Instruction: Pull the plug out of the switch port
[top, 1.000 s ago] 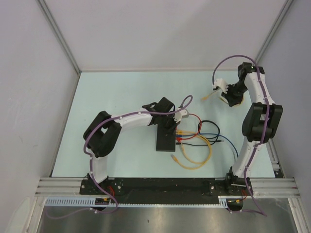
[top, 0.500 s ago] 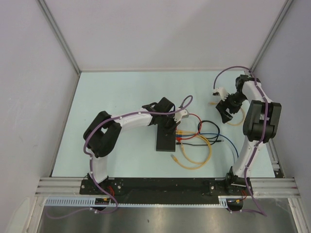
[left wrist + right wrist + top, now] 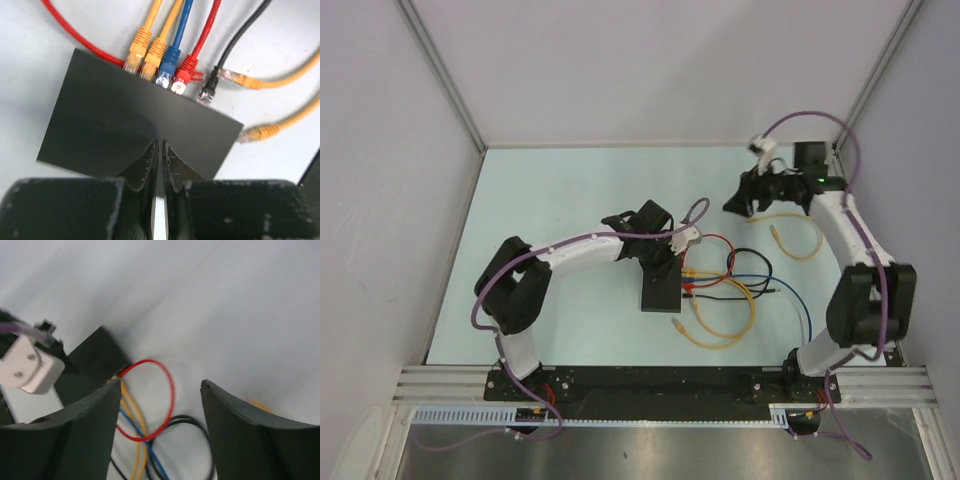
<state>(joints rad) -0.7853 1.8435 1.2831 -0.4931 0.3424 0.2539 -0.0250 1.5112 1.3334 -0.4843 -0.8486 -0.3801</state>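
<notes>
The black switch (image 3: 662, 290) (image 3: 125, 120) lies flat mid-table. Several plugs sit in its row of ports: two yellow (image 3: 137, 50), a blue (image 3: 169, 62), a red (image 3: 184, 74) and a black (image 3: 207, 90). My left gripper (image 3: 666, 258) (image 3: 160, 146) hangs over the switch's top. Its jaws are shut to a thin slit with nothing between them. My right gripper (image 3: 732, 203) (image 3: 162, 385) is open and empty. It hovers above the red cable loop (image 3: 148, 361), to the right of the switch and apart from it.
Two loose yellow plugs (image 3: 260, 132) lie beside the switch. Yellow, blue, red and black cables coil to its right (image 3: 730, 295). A separate yellow cable (image 3: 800, 238) lies near the right wall. Walls close in the table at the back and on both sides.
My right gripper opened and let go of the yellow cable, which now lies by the right wall. The right arm then swung left towards the cable coil. The left arm stayed over the switch.
</notes>
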